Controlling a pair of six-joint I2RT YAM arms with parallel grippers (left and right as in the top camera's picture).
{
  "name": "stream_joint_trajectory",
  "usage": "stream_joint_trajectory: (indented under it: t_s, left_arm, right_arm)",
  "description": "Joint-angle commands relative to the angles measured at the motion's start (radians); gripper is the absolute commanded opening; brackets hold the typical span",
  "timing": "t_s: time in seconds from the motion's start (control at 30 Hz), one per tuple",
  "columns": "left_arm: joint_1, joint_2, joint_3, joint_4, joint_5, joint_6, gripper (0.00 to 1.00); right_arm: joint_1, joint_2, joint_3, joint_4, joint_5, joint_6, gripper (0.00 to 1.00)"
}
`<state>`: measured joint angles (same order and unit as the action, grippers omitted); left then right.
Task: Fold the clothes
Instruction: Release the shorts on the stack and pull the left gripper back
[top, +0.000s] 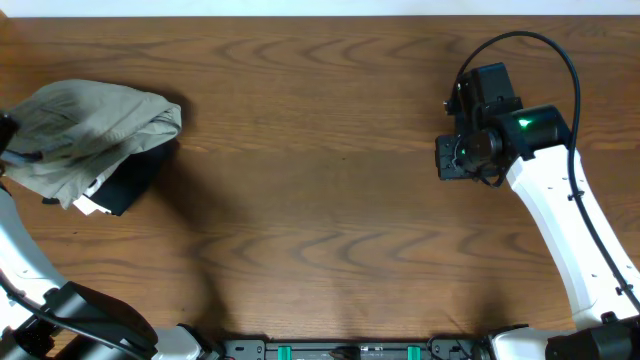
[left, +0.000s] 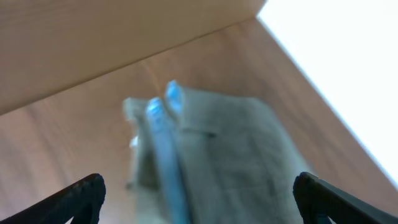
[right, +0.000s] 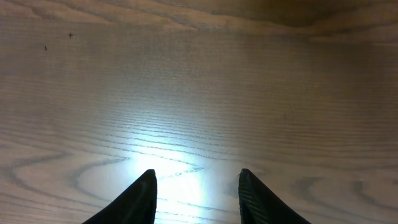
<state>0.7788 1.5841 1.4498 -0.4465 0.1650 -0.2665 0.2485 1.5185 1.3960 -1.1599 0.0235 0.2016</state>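
Observation:
The clothes, a wrinkled khaki garment (top: 90, 130), lie bunched at the table's far left on top of a dark pile. In the left wrist view the garment (left: 236, 155) is blurred, with a blue strip (left: 165, 149) along its left side. My left gripper (left: 199, 199) is open, its fingers spread wide on either side of the cloth and holding nothing; in the overhead view it sits at the garment's left edge (top: 10, 145). My right gripper (top: 452, 158) is far to the right, open and empty over bare wood (right: 196, 183).
A black-and-white pile (top: 115, 190) lies under the khaki garment, sticking out at its lower right. The wooden table (top: 320, 200) stretches between the two arms. Its far edge shows in the left wrist view (left: 311, 68).

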Motion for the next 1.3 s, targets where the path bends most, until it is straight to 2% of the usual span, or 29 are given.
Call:
stream_joint_trajectory:
  t_s: [0.0, 0.1, 0.17, 0.23, 0.4, 0.43, 0.47, 0.6, 0.7, 1.0, 1.27]
  left_arm:
    - [-0.002, -0.012, 0.029, 0.055, 0.191, -0.018, 0.98]
    - [-0.013, -0.013, 0.029, 0.150, 0.462, 0.006, 0.98]
    - [-0.019, -0.013, 0.029, 0.173, 0.622, 0.006, 0.92]
    - [-0.026, -0.013, 0.027, 0.158, 0.680, 0.006, 0.87]
    - [-0.039, 0.008, 0.026, 0.037, 0.671, 0.007, 0.88]
    - [-0.039, 0.018, 0.025, -0.008, 0.644, 0.007, 0.96]
    - [-0.039, 0.027, 0.025, -0.042, 0.617, 0.007, 1.00]
    - [-0.038, 0.084, 0.025, -0.288, 0.397, 0.006, 0.98]
    - [-0.038, 0.133, 0.024, -0.412, 0.284, 0.004, 0.98]
    - [-0.036, 0.213, 0.012, -0.435, 0.249, -0.046, 0.98]
    - [-0.041, 0.101, 0.013, -0.433, 0.253, 0.005, 0.98]
  right_arm:
    - [-0.005, -0.017, 0.016, 0.002, 0.011, 0.003, 0.41]
    - [-0.005, -0.017, 0.016, 0.005, 0.011, 0.002, 0.41]
    - [-0.005, -0.017, 0.016, 0.012, 0.011, 0.003, 0.41]
    - [-0.005, -0.017, 0.016, 0.018, 0.011, 0.003, 0.41]
    - [-0.005, -0.017, 0.016, 0.021, 0.010, 0.003, 0.41]
    - [-0.005, -0.017, 0.016, 0.020, 0.010, 0.003, 0.41]
    - [-0.005, -0.017, 0.016, 0.019, 0.010, 0.003, 0.41]
    - [-0.005, -0.017, 0.016, 0.012, 0.010, 0.003, 0.41]
    - [-0.005, -0.017, 0.016, 0.011, 0.010, 0.003, 0.41]
    - [-0.005, -0.017, 0.016, -0.003, 0.010, 0.003, 0.40]
    - [-0.005, -0.017, 0.016, 0.021, -0.006, 0.003, 0.42]
